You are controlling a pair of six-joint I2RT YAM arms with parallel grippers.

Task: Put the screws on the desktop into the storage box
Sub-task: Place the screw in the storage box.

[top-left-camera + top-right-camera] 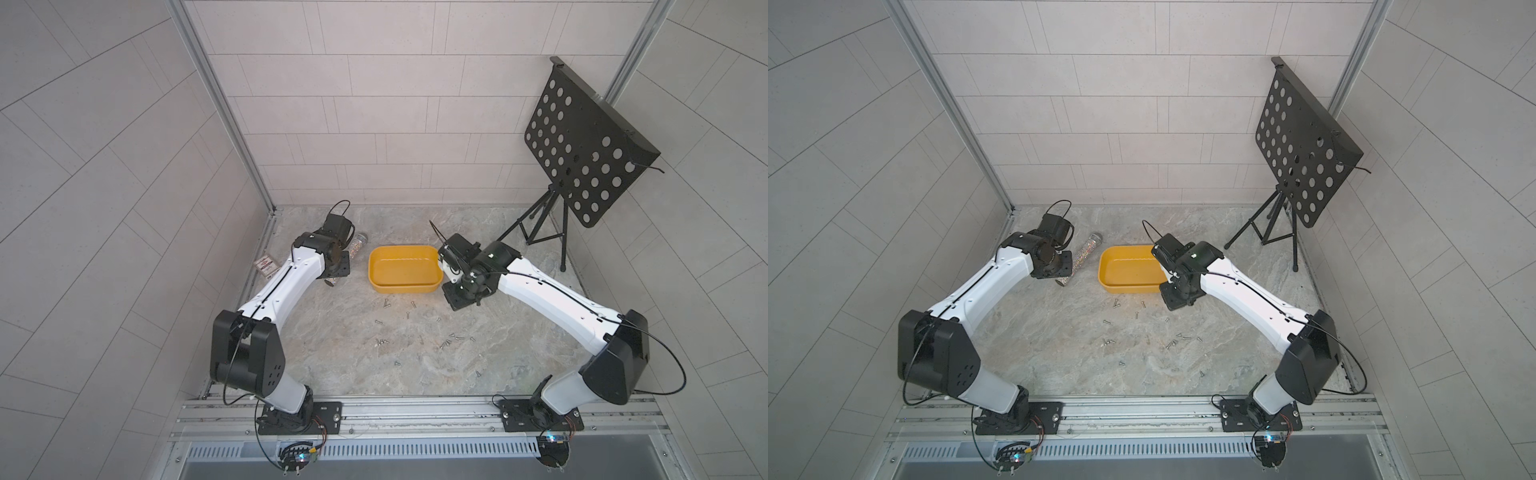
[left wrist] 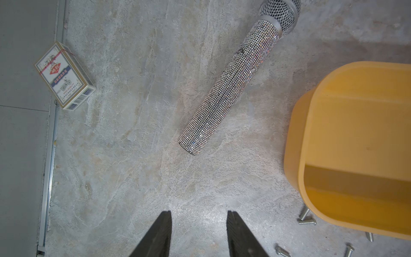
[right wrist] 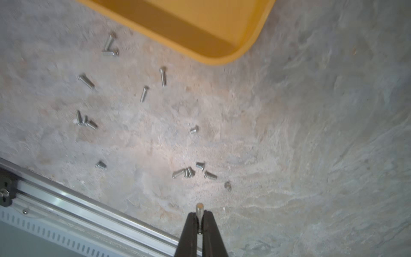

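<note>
Pinching one screw (image 3: pixel 199 208) by its shank, my right end effector (image 3: pixel 199 215) sat clenched; light, stiff, slippery, I judged. Left end effector (image 2: pixel 199 214) gaped empty.

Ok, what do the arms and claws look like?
The left arm and right arm match: white shells on the long links, black housings at the joints. A thin black cable runs along each white link and loops free near the wrist. The left claw and right claw each have two slim, flat black fingers tapering to points.
</note>
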